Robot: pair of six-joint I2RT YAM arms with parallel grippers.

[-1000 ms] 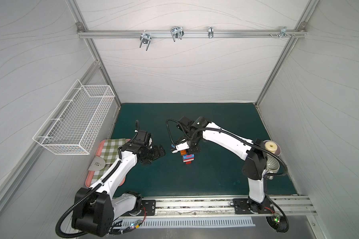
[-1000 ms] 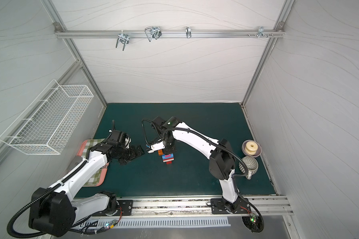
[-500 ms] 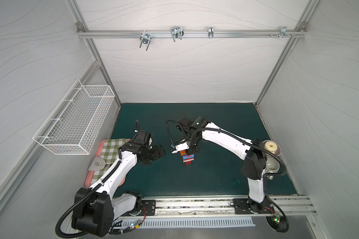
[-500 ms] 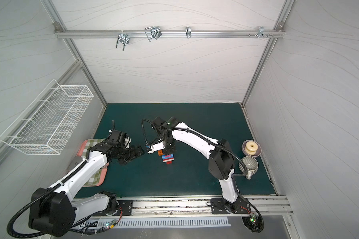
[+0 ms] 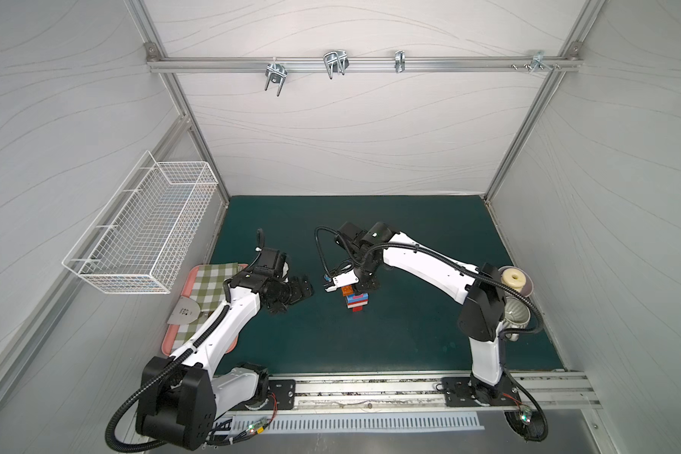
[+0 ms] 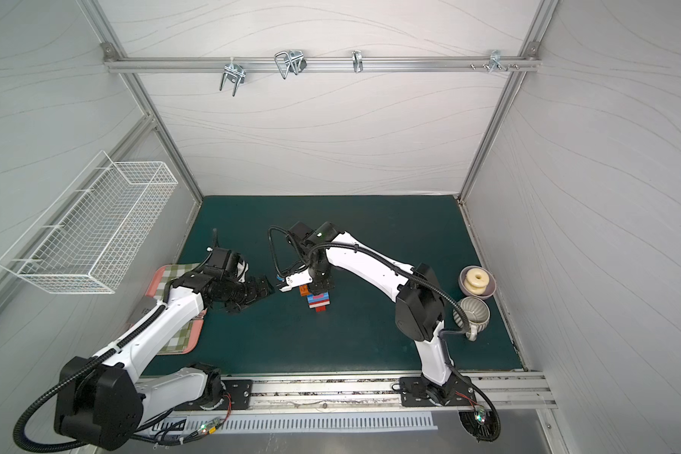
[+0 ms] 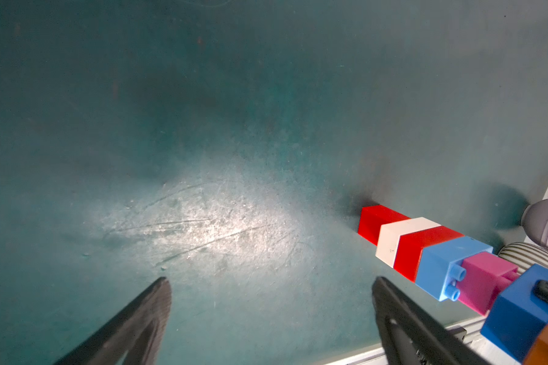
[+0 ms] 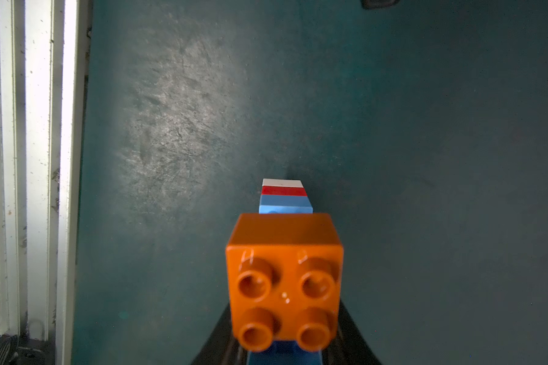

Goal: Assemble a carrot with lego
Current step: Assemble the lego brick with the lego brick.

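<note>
The carrot [image 5: 356, 302] [image 6: 318, 300] is a stack of lego in the middle of the green mat, its red tip pointing down. From the tip, the left wrist view shows red, white, red, blue, pink and dark blue layers of the carrot [image 7: 424, 249]. An orange brick [image 8: 283, 278] caps the wide end. My right gripper [image 8: 283, 347] [image 5: 364, 287] is shut on the dark blue brick under the orange one. My left gripper [image 7: 271, 284] [image 5: 301, 293] hangs open and empty just left of the carrot, over bare mat.
A pink tray [image 5: 174, 334] with a checkered cloth and a metal scoop [image 5: 185, 312] lies at the left edge. A bowl with a donut [image 6: 476, 281] and a ribbed cup [image 6: 470, 312] stand at the right. A wire basket [image 5: 142, 228] hangs on the left wall.
</note>
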